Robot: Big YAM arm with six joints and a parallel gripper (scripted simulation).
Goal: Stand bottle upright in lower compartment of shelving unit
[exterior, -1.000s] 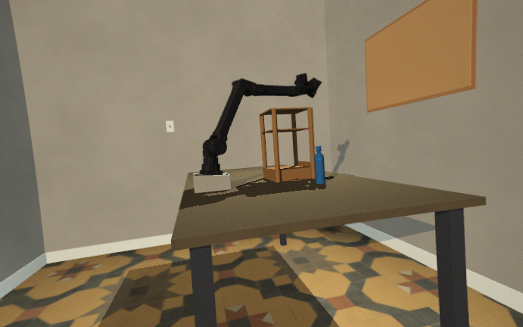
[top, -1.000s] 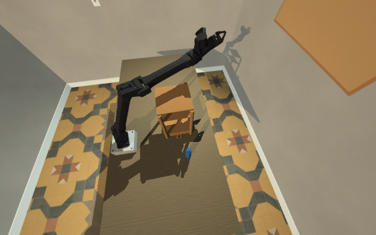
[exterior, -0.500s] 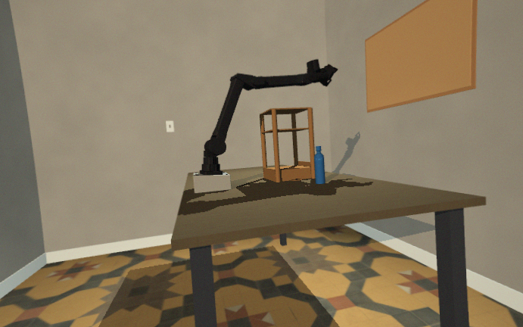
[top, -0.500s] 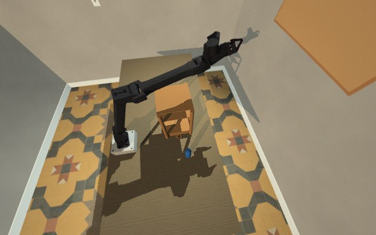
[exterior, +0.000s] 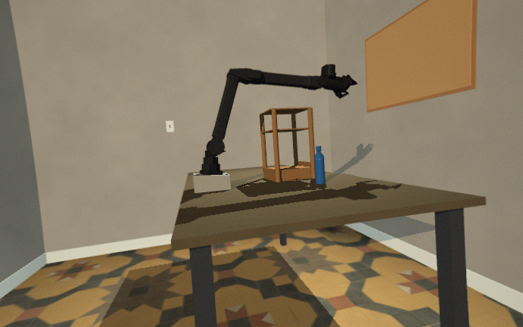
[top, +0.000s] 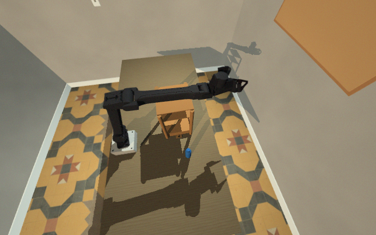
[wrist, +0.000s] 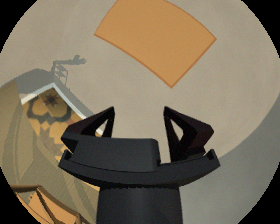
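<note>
Bottle (exterior: 319,165): you have just one, blue, standing upright on the table (exterior: 336,203) just outside the front of the one shelf (exterior: 274,142), not yet in its lower compartment. Your single arm (top: 165,94) reaches out high over the shelf's top, with the claw (top: 243,83) beyond it near the wall, well apart from the bottle. Its two fingers stand wide apart and hold nothing. One orange board (exterior: 421,57) hangs on the wall.

bottle (exterior: 319,166) stands just beside shelving unit (exterior: 274,142); its open front unobstructed.
</note>
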